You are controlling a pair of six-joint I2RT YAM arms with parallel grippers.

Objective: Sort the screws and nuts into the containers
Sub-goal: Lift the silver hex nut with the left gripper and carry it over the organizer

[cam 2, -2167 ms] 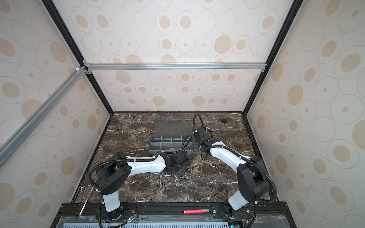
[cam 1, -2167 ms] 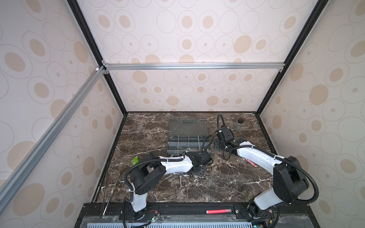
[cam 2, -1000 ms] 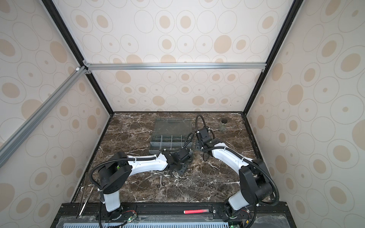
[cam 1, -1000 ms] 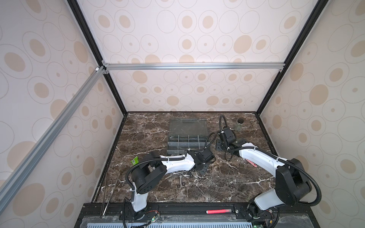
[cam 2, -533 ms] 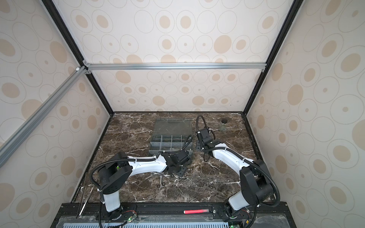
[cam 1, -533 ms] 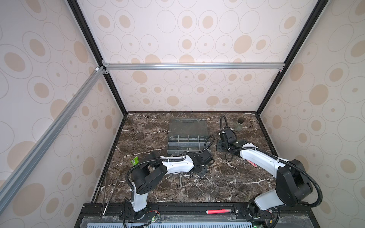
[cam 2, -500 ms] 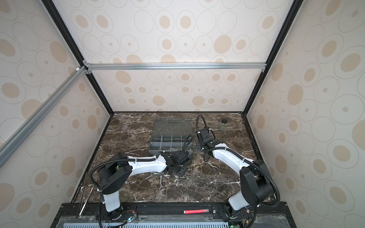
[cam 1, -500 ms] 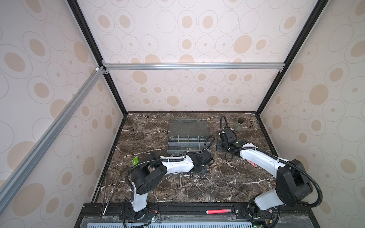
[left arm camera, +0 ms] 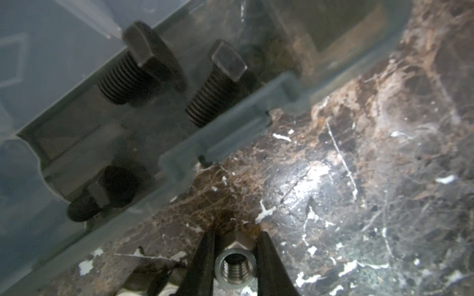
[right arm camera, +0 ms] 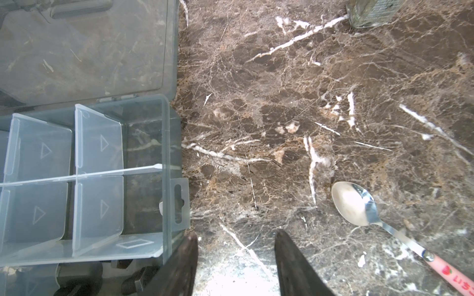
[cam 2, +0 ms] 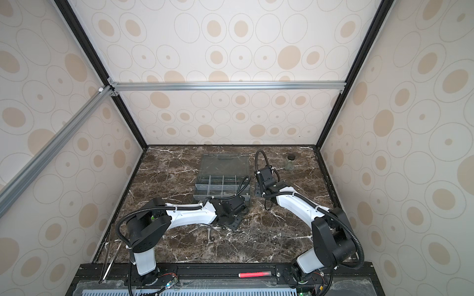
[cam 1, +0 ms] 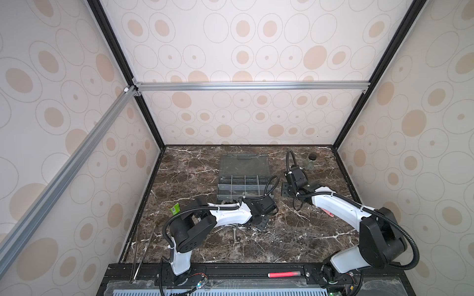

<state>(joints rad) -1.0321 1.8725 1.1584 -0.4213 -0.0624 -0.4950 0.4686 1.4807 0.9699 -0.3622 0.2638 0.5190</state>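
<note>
Sorting is judged part done. Three screws [left arm camera: 218, 84] are lodged in an organizer [left arm camera: 225, 133] compartment just ahead of the left jaws, by which a nut [left arm camera: 235, 266] is pinched. The divided rear compartments beside the spread, empty right jaws are bare. A loose screw [cam 1: 234, 232] and rings [cam 1: 238, 239] are left on the bench [cam 1: 295, 235] nearby.

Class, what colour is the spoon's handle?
The spoon's handle is pink; right wrist view shows it best.

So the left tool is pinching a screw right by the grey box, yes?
No, not a screw. The left tool is pinching a nut right by the grey box; the left wrist view shows its hollow threaded hole.
</note>
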